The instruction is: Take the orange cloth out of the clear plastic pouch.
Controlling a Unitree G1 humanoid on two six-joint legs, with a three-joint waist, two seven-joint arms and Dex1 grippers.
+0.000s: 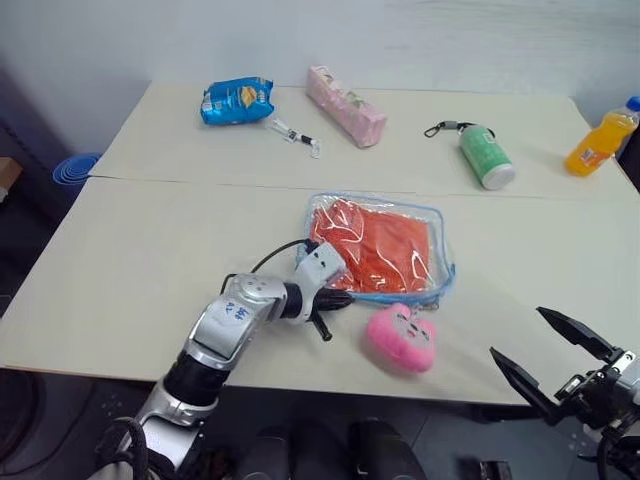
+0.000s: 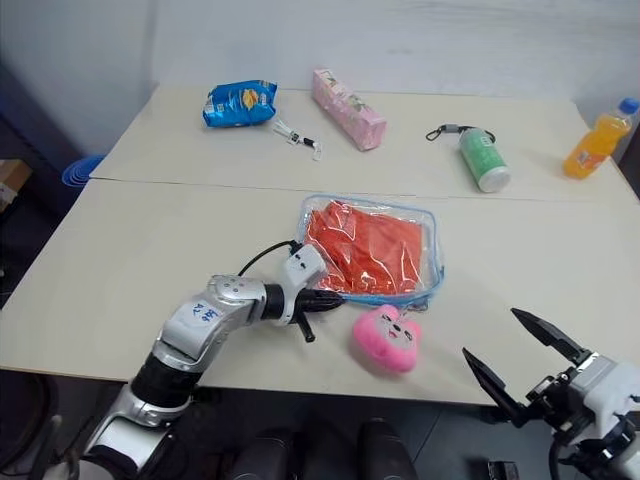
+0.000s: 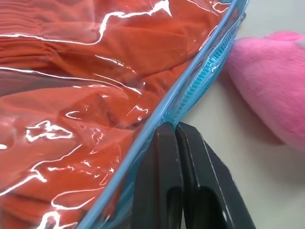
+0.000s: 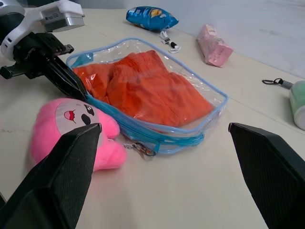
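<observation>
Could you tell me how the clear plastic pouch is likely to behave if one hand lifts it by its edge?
The clear plastic pouch would probably sag, since its film is wrinkled. Its glossy surface looks slippery, so the blue zipper trim seems the surer hold. The pink plush charm clipped on would likely dangle and tug along.

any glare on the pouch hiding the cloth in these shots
Left wrist view: white glare streaks cross the clear plastic pouch, yet the orange cloth reads plainly. Left eye view: fainter sheen on the pouch, cloth still clear.
</observation>
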